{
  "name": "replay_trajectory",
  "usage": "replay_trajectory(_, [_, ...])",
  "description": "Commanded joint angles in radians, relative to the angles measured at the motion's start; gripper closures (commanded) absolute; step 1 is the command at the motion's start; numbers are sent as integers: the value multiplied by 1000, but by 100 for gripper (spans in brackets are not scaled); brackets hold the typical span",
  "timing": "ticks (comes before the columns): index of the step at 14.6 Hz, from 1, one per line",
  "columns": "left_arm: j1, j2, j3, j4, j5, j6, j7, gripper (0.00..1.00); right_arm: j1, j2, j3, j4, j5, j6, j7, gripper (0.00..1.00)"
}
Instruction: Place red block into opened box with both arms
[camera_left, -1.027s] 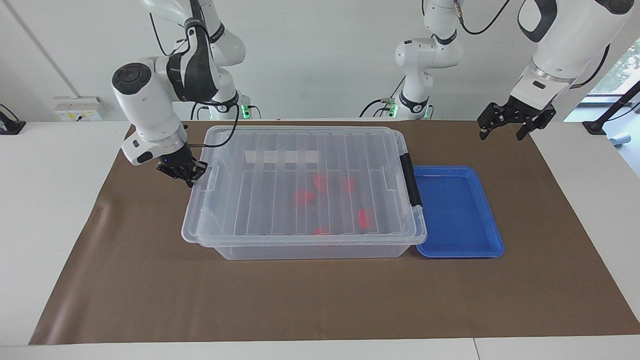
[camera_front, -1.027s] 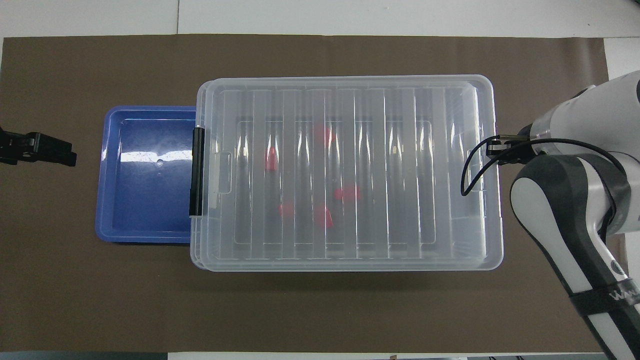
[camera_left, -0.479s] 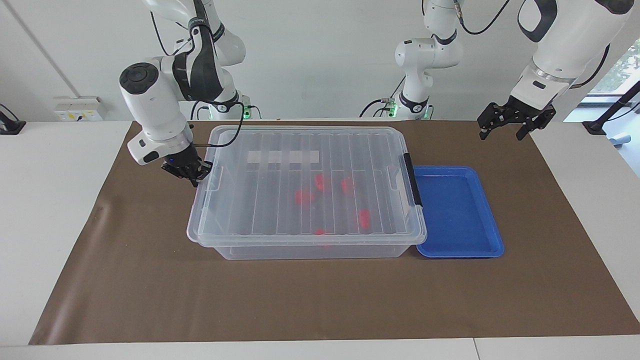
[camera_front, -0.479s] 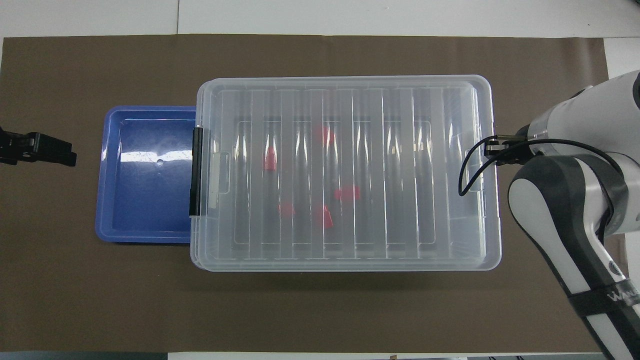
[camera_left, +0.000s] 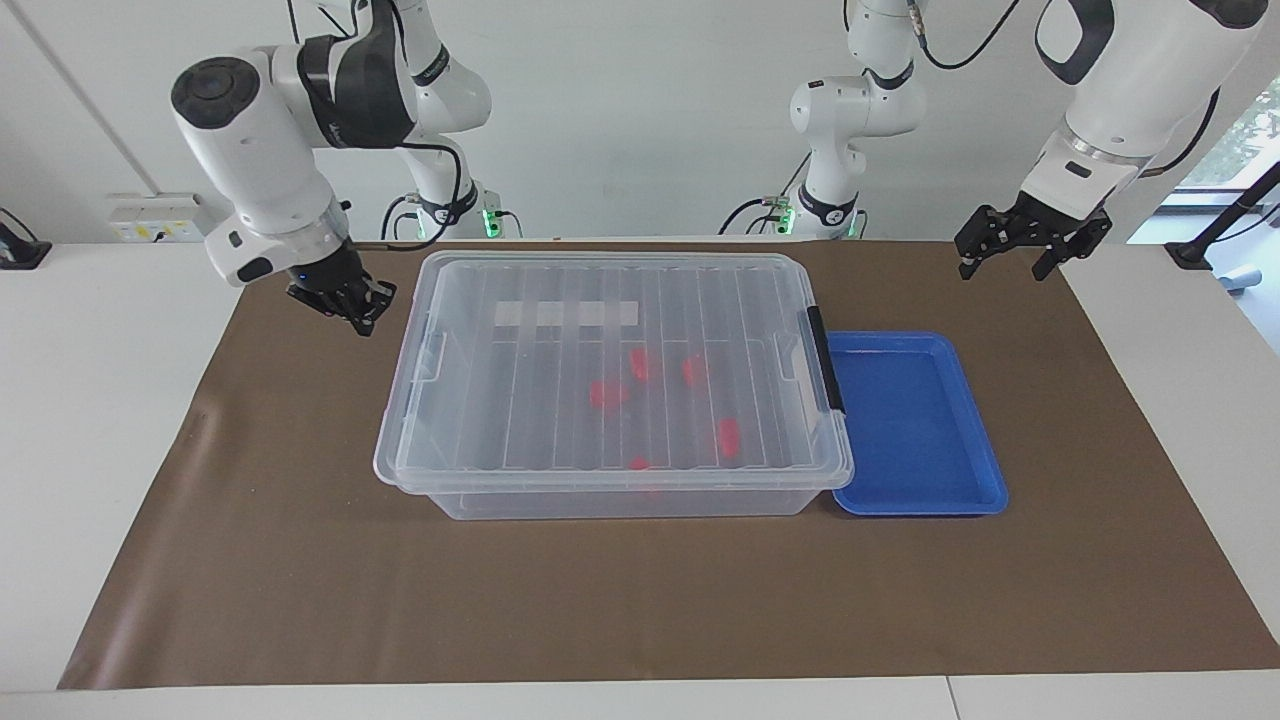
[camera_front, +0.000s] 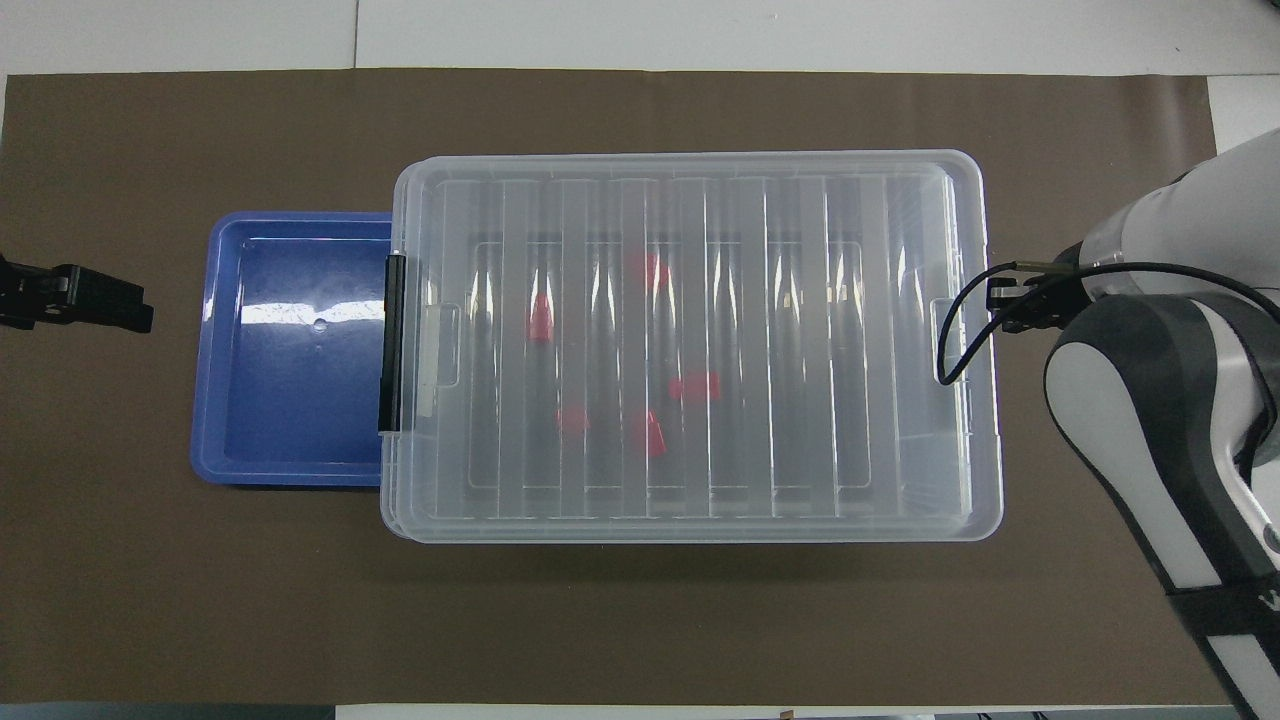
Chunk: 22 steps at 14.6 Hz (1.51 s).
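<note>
Your box (camera_left: 610, 375) sits mid-frame in the facing view, lid (camera_left: 560, 290) on, with the red blocks (camera_left: 607, 392) inside (five show through the ribs). The blue tray (camera_left: 915, 425) touches its latch end, at the frame's right. Your right gripper (camera_left: 345, 300), clenched empty, hangs at upper left over the mat (camera_left: 640, 600), just beside the box. Your left gripper (camera_left: 1030, 238) waits at upper right, fingers spread.

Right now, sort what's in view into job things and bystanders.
Job: box, lid on; red blocks inside; right gripper, shut, beside box; left gripper, open, waiting.
Bystanders: blue tray; brown mat; the bases of your two arms.
</note>
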Motion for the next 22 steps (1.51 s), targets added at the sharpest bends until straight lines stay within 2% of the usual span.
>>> replay_trajectory(1, [10, -14, -5, -14, 17, -3, 9, 0, -23, 3, 7, 123, 7, -133, 5, 100])
replay_trajectory(2, [10, -14, -5, -14, 17, -3, 9, 0, -23, -1, 7, 139, 7, -161, 5, 92])
replay_trajectory(3, [10, -16, -5, -14, 17, -4, 9, 0, -32, -14, 7, 127, 7, -163, 5, 28])
replay_trajectory(4, [10, -14, -5, -14, 17, -4, 9, 0, -47, -24, 7, 124, 7, -166, -3, 0])
replay_trajectory(9, [10, -16, -7, -14, 17, -3, 9, 0, -78, -27, 7, 116, 8, -164, -57, 0])
replay_trajectory(13, [10, -16, -5, -14, 17, -3, 9, 0, -155, -26, 7, 124, 14, -164, -218, 0])
replay_trajectory(16, [10, -14, -5, -14, 17, -3, 9, 0, -163, -27, 7, 111, 14, -118, -221, 0])
replay_trajectory(22, [10, -16, -7, -14, 17, -3, 9, 0, -152, -27, 10, 110, 13, -112, -216, 0])
